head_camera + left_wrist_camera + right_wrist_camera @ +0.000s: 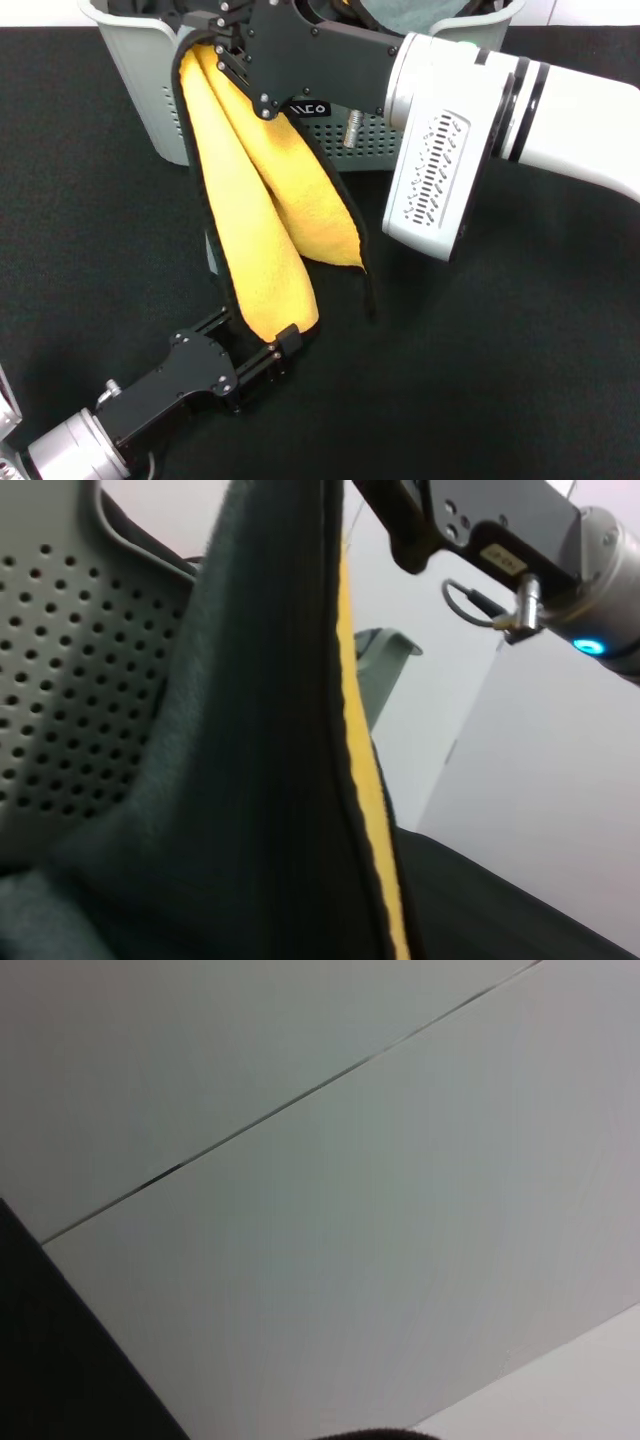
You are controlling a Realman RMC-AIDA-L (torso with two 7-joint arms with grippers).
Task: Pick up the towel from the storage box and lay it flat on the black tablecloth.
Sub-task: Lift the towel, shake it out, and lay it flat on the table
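The towel (265, 210) hangs in a long fold with its yellow face out and black edging, in front of the storage box (135, 85) and down to the black tablecloth (480, 360). My right gripper (228, 55) is shut on the towel's top edge, just in front of the box rim. My left gripper (283, 348) is low near the front and part open at the towel's bottom edge. The left wrist view shows the towel's grey-teal face (260, 780), a yellow strip, and the box's dotted wall (70, 680). The right wrist view shows mostly a pale wall.
Another grey-teal cloth (410, 15) and dark garments lie inside the box. The box's black label (308, 108) shows beside the towel. My right arm's white forearm (450, 150) spans the upper right. The right arm's gripper body (480, 540) shows in the left wrist view.
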